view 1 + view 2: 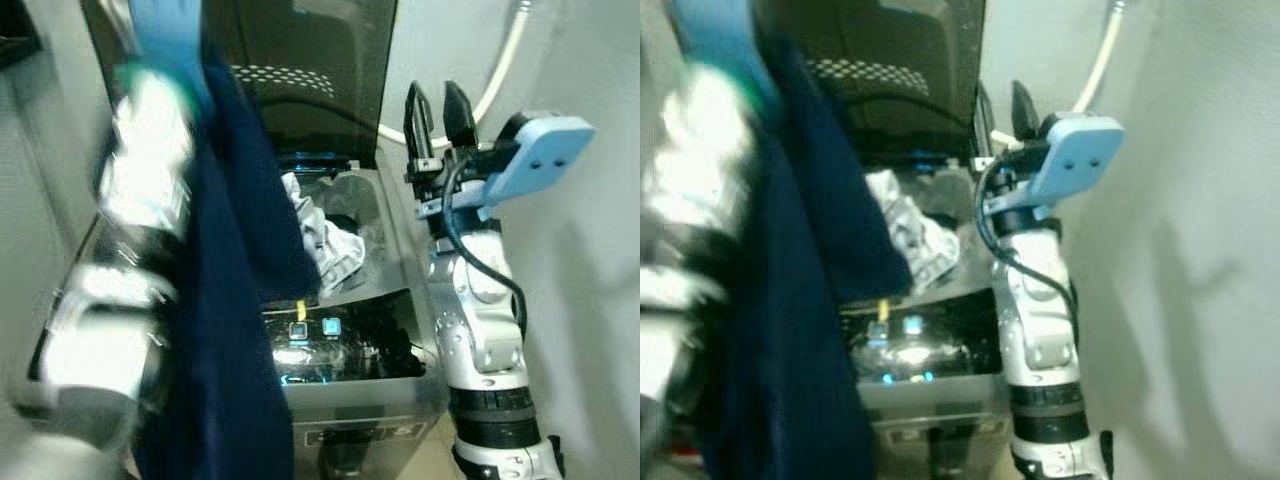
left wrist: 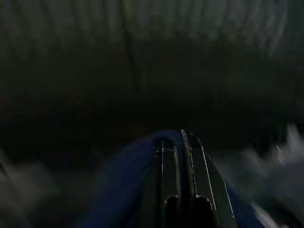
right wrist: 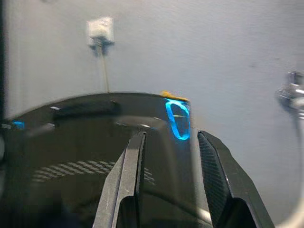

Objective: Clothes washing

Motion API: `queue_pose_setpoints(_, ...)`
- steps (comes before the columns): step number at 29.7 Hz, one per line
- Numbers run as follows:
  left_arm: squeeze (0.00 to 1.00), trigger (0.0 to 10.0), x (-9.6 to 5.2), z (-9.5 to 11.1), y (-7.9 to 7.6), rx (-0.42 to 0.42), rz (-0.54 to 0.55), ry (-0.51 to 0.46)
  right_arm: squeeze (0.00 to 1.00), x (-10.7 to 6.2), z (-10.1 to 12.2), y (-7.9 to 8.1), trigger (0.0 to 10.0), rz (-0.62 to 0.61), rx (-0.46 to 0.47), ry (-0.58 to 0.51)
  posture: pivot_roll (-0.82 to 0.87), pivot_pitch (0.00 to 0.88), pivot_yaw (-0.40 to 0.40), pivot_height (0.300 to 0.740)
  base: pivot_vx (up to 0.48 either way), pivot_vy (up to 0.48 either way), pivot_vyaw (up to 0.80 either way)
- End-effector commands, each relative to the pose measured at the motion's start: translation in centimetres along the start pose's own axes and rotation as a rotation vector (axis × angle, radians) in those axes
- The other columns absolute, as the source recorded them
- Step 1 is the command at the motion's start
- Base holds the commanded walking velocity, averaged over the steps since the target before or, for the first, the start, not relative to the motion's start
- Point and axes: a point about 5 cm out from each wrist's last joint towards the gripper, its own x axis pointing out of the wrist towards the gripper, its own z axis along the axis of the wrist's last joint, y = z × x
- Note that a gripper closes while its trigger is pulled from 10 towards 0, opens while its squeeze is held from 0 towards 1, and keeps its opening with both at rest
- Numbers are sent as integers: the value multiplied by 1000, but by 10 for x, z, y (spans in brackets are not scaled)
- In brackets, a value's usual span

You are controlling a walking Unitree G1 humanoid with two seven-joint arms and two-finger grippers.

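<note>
A navy blue garment (image 1: 225,300) hangs in a long fold in front of the top-loading washing machine (image 1: 350,400). My left gripper (image 2: 173,140) is shut on it, with blue cloth bunched around the closed fingers. The left arm (image 1: 150,170) is raised high on the left and blurred. The machine's dark tinted lid (image 1: 300,70) stands open. White and grey clothes (image 1: 325,240) lie in the tub. My right gripper (image 1: 435,100) is held up beside the lid's right edge, open and holding nothing; the right wrist view shows its fingers (image 3: 135,156) spread before the lid.
The lit control panel (image 1: 320,335) runs along the machine's front edge, partly hidden by the garment. A white hose (image 1: 505,60) curves down the wall behind the right arm. Pale walls close in on both sides of the machine.
</note>
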Motion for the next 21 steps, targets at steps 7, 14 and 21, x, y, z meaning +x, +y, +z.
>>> queue_pose_setpoints(7, 0, 10000, -11, -35, 20, -41, 62, 106, 0, -3, -3, 1, 10000, 16, -5, 31, 33, 72, 28, 740, 0, 0, 0)
queue_pose_setpoints(14, 1000, 10000, -33, -9, 17, 252, -30, -110, 0, -4, -5, 3, 10000, 18, 0, 40, 42, 70, 30, 740, 0, 0, 0)
queue_pose_setpoints(21, 1000, 10000, -98, 7, 4, 343, -119, -231, 0, -8, -10, 1, 10000, 19, 10, 74, 86, 80, 14, 740, 0, 0, 0)
